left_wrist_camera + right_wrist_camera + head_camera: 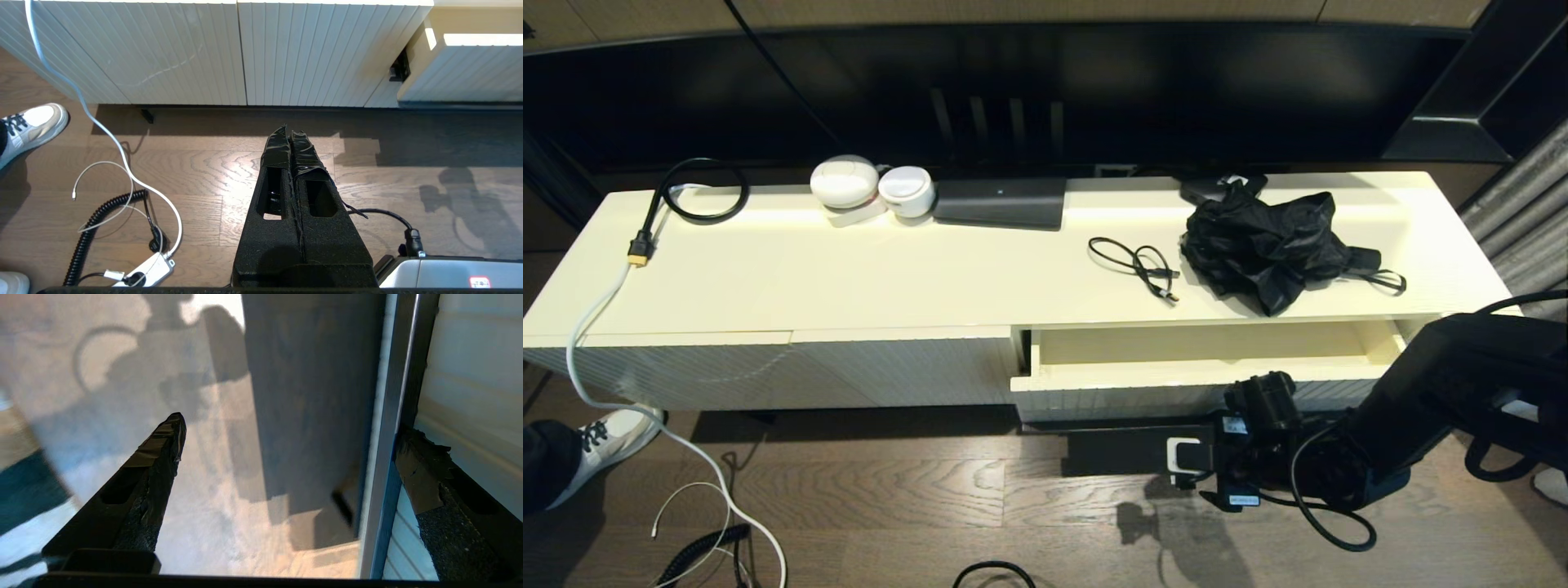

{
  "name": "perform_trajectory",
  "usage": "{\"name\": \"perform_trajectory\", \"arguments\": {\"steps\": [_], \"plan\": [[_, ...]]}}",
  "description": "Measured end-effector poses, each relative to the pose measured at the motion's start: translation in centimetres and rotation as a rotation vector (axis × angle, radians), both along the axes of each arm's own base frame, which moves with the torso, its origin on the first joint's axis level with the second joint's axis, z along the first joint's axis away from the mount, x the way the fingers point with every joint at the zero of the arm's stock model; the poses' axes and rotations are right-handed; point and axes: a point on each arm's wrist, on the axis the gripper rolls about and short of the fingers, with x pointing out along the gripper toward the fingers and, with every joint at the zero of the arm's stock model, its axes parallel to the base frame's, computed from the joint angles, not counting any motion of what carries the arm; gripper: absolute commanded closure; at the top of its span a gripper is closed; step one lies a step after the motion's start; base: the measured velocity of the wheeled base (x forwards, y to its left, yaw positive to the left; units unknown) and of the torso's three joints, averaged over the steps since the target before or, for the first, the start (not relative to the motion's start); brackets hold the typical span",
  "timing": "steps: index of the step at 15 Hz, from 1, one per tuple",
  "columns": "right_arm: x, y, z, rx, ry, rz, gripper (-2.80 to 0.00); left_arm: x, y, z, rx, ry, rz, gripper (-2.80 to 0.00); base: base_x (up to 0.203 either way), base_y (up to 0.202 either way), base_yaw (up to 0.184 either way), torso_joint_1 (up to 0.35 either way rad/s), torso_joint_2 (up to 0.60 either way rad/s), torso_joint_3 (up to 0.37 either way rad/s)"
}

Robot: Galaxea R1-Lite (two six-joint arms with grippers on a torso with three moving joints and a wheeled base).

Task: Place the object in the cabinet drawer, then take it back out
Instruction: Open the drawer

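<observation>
The cabinet drawer [1143, 384] stands partly open, and what shows of its cream inside is bare. The right end effector [292, 428] sits low against the drawer's front with its fingers spread wide and nothing between them. One finger [425, 486] is tucked between the black bar handle [388, 437] and the fluted front, apparently touching the bar; the other hangs well clear over the floor. The left end effector [290, 134] is parked over the floor off to the left of the drawer, fingers pressed together and empty.

Nothing has gone into the drawer. The likeliest object, a crumpled black bundle [1266, 245], lies on the cabinet top just behind the drawer's opening, with a thin black cable [1139, 265] beside it.

Risks from here, as I judge them:
- The opening looks shallow. If the drawer stays this far out, the bundle could catch on the cabinet's edge instead of dropping in.
- With only one finger hooked behind the bar, a slanted pull could let it slip off or twist the drawer in its runners.
- Lifting the right arm [1421, 392] straight up from below the front could knock the drawer's edge.
- The bundle is soft and has a trailing strap, so a shallow pinch may grab a single fold, and the strap could drag the cable along.
</observation>
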Motion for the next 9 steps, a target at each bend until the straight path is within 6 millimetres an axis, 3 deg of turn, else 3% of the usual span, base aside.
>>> {"name": "perform_trajectory", "arguments": {"steps": [4, 9], "plan": [[-1.7, -0.4, 1.1, 0.007, 0.000, -0.004, -2.80, 0.0, 0.0, 0.0, 0.000, 0.000, 0.000, 0.00, 0.000, 0.000, 0.000, 0.000, 0.00, 0.000], [-4.7, -0.3, 5.8, 0.057, -0.061, 0.003, -2.80, 0.0, 0.0, 0.0, 0.000, 0.000, 0.000, 0.00, 0.000, 0.000, 0.000, 0.000, 0.00, 0.000]]}}
